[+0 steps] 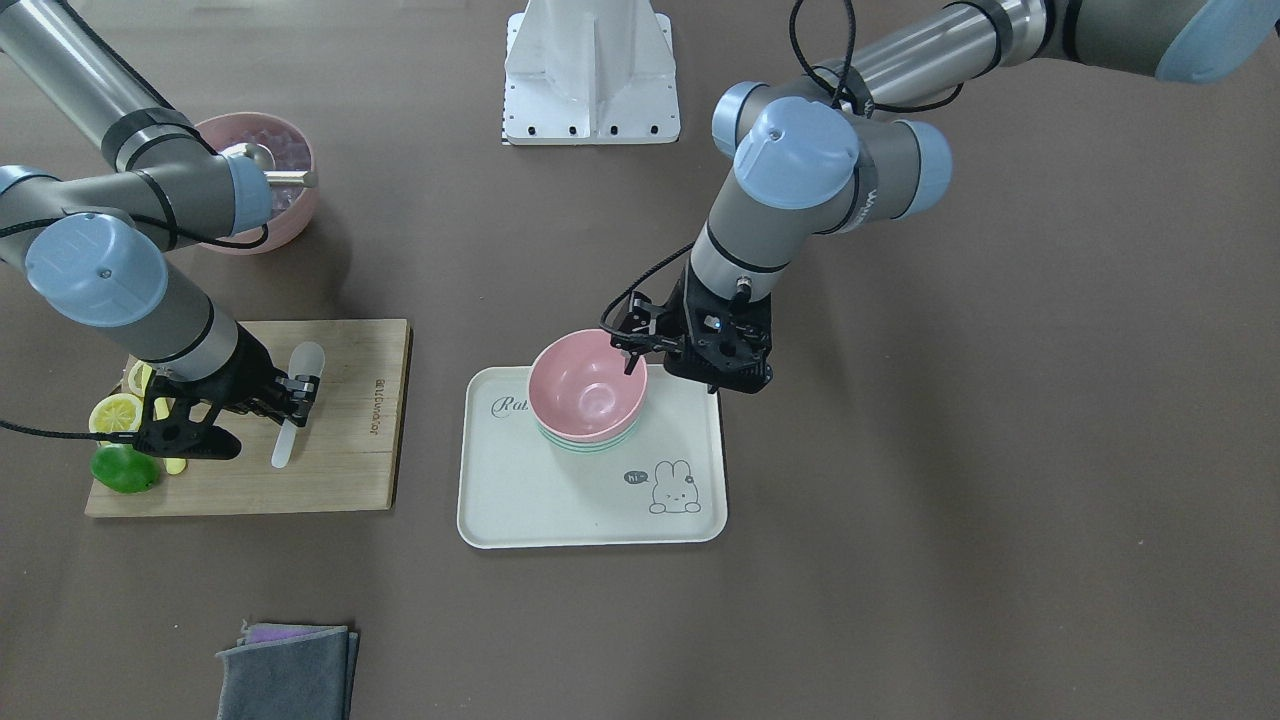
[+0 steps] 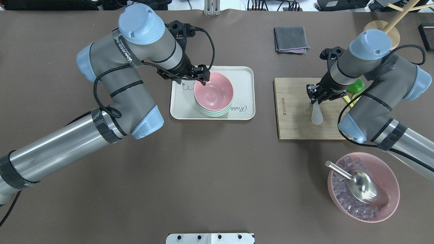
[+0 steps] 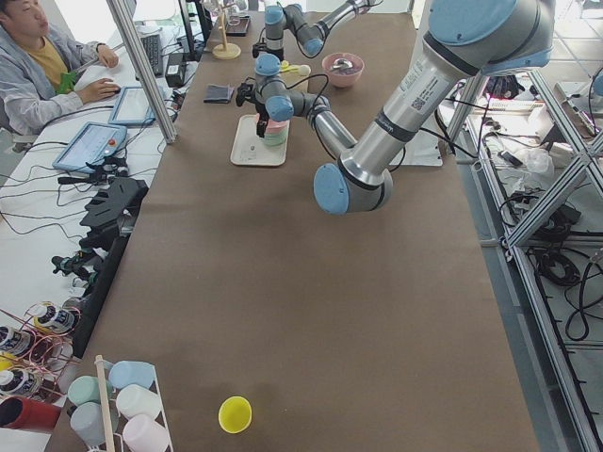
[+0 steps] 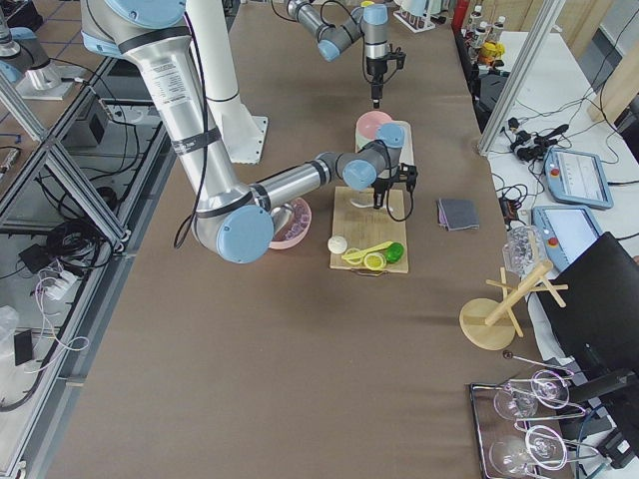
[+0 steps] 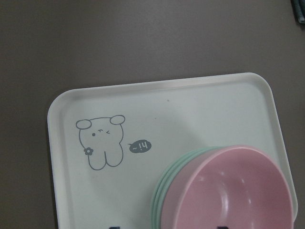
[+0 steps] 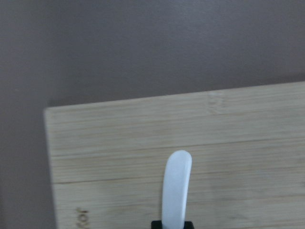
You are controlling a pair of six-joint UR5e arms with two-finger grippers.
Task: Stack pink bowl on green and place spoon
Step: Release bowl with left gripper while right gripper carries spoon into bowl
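Observation:
The pink bowl sits nested on a stack of green bowls on the cream tray. It also shows in the overhead view and the left wrist view. My left gripper is open, its jaws standing either side of the bowl's rim. A white spoon lies along the wooden board. My right gripper is shut on the spoon's middle. The spoon's narrow end shows in the right wrist view. I cannot tell if the spoon is lifted off the board.
A lime and lemon slices lie on the board's end behind my right gripper. A pink bowl of ice cubes with a metal scoop stands near the robot's right. A folded grey cloth lies at the far side.

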